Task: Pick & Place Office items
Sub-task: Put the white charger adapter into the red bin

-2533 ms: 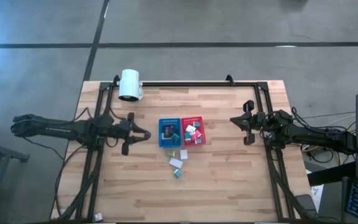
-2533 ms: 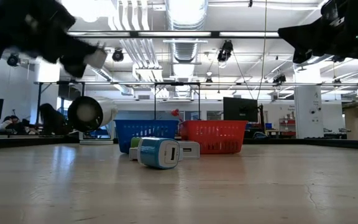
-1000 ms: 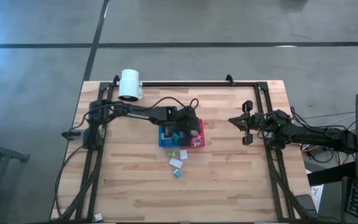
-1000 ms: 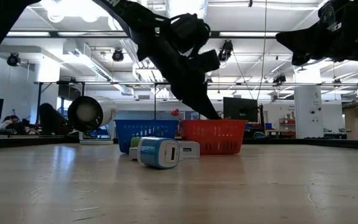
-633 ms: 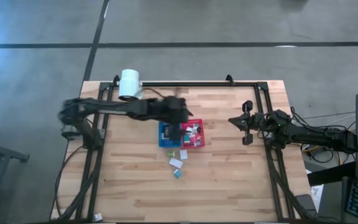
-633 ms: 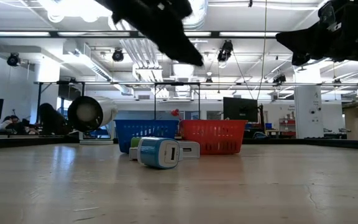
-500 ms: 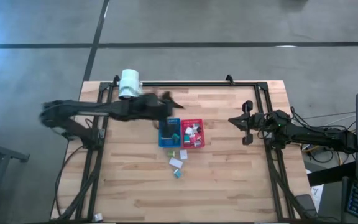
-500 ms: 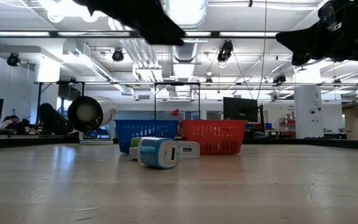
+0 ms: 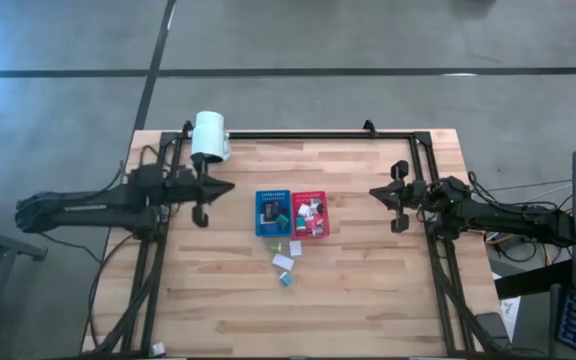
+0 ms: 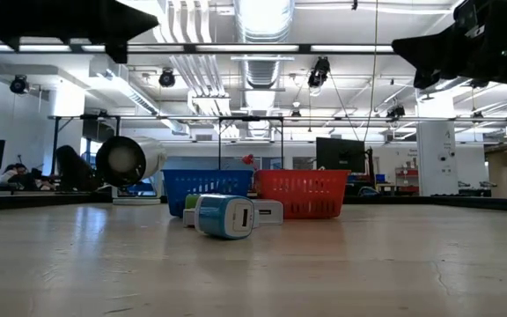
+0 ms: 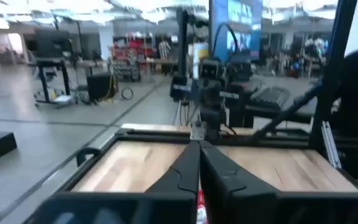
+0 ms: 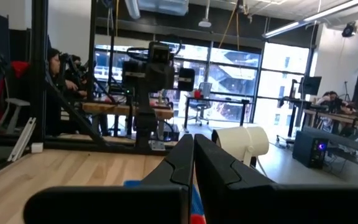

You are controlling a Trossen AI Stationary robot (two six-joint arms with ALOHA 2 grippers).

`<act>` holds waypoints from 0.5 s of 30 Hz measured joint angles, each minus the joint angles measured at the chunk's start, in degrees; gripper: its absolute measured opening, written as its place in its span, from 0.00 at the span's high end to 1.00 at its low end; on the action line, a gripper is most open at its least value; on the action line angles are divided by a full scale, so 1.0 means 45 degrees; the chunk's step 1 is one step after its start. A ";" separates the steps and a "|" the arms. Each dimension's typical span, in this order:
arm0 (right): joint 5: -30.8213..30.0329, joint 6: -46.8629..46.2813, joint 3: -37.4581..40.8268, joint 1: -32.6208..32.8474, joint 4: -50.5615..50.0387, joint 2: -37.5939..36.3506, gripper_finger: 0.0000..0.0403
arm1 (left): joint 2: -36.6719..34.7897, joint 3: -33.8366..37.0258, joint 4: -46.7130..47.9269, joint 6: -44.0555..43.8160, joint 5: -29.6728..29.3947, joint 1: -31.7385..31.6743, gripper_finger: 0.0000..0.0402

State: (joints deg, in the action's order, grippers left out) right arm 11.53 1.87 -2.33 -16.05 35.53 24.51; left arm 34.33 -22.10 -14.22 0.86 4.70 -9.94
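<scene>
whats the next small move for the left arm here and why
Probably open the left gripper and swing it toward the loose items in front of the trays. Its fingers are shut on nothing, still moving left of the blue tray, while a white block and a teal block lie unsorted on the table. The right gripper waits, shut.

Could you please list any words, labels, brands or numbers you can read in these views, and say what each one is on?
None can be read.
Blue tray, red tray: no lettering visible.
Teal and white block: no legible marking.
White cylinder: plain.
Screens in the room behind: too blurred to read.
</scene>
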 joint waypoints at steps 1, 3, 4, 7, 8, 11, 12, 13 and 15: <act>0.0000 0.0000 0.0001 0.0005 0.0000 0.0000 0.98 | -0.0457 0.0230 0.0000 -0.0015 -0.0028 -0.0007 0.97; 0.0003 -0.0162 0.0001 0.0005 0.0184 0.0012 0.98 | -0.1269 0.0672 -0.0034 -0.0010 -0.0032 -0.0004 0.96; 0.0003 -0.0314 0.0001 0.0005 0.0345 0.0012 0.98 | -0.1615 0.0876 0.0007 -0.0014 -0.0049 -0.0004 0.96; 0.0081 -0.0472 0.0001 0.0010 0.0479 -0.0005 0.98 | -0.2494 0.1529 0.0033 -0.0006 -0.0559 -0.0019 0.97; 0.0098 -0.0467 0.0001 0.0010 0.0448 0.0000 0.98 | -0.2736 0.1717 0.0032 0.0044 -0.0721 -0.0019 0.98; 0.0107 -0.0433 0.0001 0.0010 0.0389 0.0023 0.98 | -0.3288 0.2211 0.0036 0.0044 -0.1186 -0.0029 0.99; 0.0110 -0.0433 0.0001 0.0010 0.0404 0.0070 0.98 | -0.3417 0.2344 0.0036 0.0048 -0.1309 -0.0029 0.99; 0.0112 -0.0431 0.0001 0.0010 0.0418 0.0109 0.98 | -0.3528 0.2475 0.0040 0.0058 -0.1362 -0.0029 0.98; 0.0112 -0.0428 0.0001 0.0010 0.0402 0.0172 0.98 | -0.3675 0.2639 0.0041 0.0082 -0.1739 -0.0029 0.98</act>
State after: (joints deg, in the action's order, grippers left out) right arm 12.03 -0.05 -2.33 -16.01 37.34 25.29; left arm 17.80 -10.22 -14.04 1.23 -3.13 -10.07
